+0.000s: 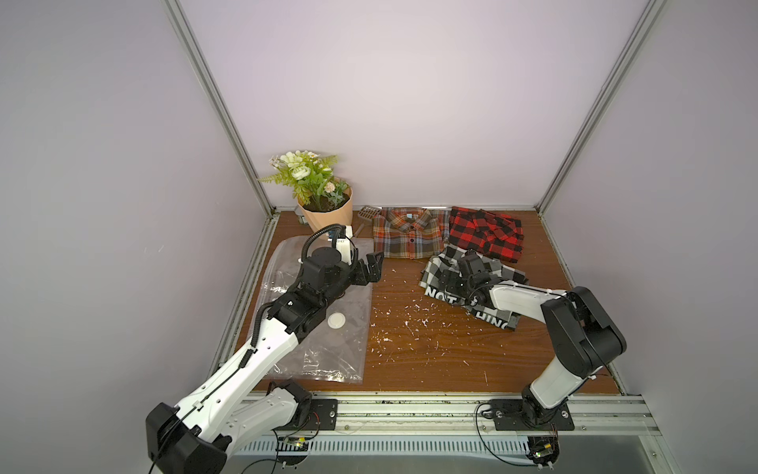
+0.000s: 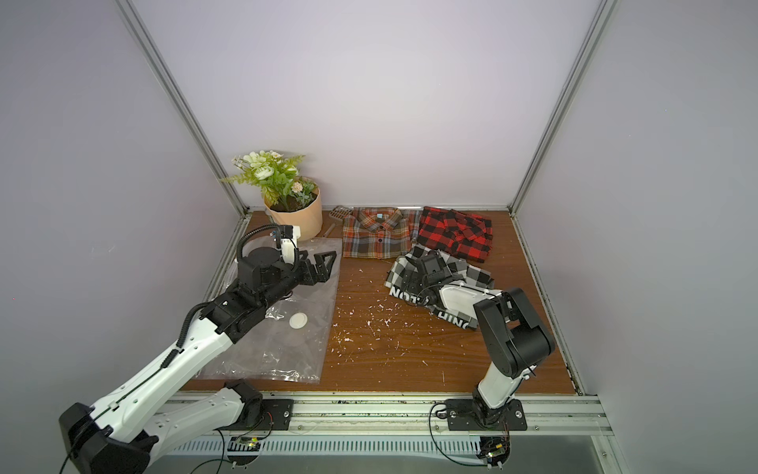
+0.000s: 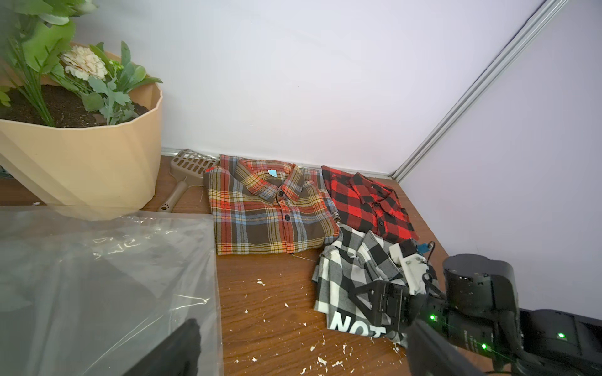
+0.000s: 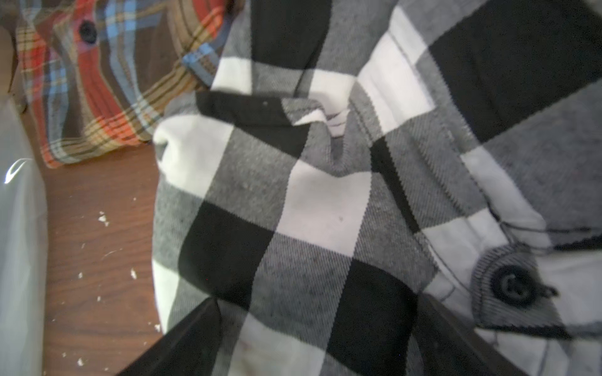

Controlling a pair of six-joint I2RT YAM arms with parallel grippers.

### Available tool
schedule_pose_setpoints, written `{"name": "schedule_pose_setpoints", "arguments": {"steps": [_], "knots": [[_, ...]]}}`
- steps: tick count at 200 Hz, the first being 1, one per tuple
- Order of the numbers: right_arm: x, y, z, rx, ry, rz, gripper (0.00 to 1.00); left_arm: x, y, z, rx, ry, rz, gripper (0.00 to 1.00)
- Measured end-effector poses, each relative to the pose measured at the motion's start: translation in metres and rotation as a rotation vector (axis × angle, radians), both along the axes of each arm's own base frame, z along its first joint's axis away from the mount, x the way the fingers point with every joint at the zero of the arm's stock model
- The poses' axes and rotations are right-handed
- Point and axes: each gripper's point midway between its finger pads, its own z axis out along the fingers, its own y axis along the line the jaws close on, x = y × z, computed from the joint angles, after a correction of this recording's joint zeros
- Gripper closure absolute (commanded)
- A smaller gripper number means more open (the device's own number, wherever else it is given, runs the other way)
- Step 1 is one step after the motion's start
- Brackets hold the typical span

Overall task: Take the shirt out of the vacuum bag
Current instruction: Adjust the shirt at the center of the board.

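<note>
Landmark for this entry: the pot point(image 1: 328, 217), in the table's point(image 1: 430, 361) back corner.

Bag point(image 1: 328, 353): we see it flat on the table in both top views point(image 2: 287, 349). Its far edge reaches the pot's foot, and the sheet runs away from the pot toward the arm mounts. Its round white valve point(image 1: 337, 319) faces up, well apart from the pot.

Check shirt point(image 1: 432, 273): black and white, rumpled, with white lettering on a dark band. It lies on bare wood outside the bag, well apart from the pot, and touches the two shirts named below.

Left gripper point(image 1: 371, 269): we note the jaws spread wide and nothing between them. It hangs above the bag's edge, near the pot. In the left wrist view both fingers point(image 3: 182, 351) frame bag and wood.

Right gripper point(image 1: 453, 273): down on the check shirt point(image 4: 325, 201), well apart from the pot. We see the jaws wide, with cloth lying between the fingers point(image 4: 185, 341). No pinch shows.

Other items along the back wall, counted outward from the pot:
- scoop point(image 1: 367, 213), just beside the pot
- plaid shirt point(image 1: 410, 238), folded, next after the scoop
- red shirt point(image 1: 488, 234), farthest from the pot

White flecks point(image 1: 410, 320) litter the wood between bag and check shirt.
</note>
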Motion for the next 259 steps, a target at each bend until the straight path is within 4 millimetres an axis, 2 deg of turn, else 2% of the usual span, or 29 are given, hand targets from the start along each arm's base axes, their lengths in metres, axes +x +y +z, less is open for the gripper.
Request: {"name": "schedule_pose_setpoints", "arguments": {"steps": [35,97,142,175,226,259], "knots": [[-0.008,0.001,-0.002,-0.002,0.003,0.012,0.04,-0.002,0.002,-0.002,0.002,0.000,0.005,0.00],[-0.049,-0.012,-0.002,-0.043,0.066,0.065,0.07,-0.002,0.003,-0.012,0.012,0.015,0.008,0.00],[-0.065,-0.014,-0.006,-0.106,0.105,0.154,0.08,-0.002,0.003,-0.023,0.013,0.037,0.011,0.00],[-0.070,-0.002,-0.009,-0.187,0.121,0.262,0.08,-0.002,0.003,-0.024,0.012,0.035,0.011,0.00],[-0.090,0.026,-0.014,-0.295,0.123,0.432,0.08,-0.002,0.003,-0.024,0.011,0.035,0.011,0.00],[-0.087,0.054,-0.014,-0.352,0.141,0.536,0.08,-0.002,0.003,-0.022,0.008,0.029,0.011,0.00]]}}
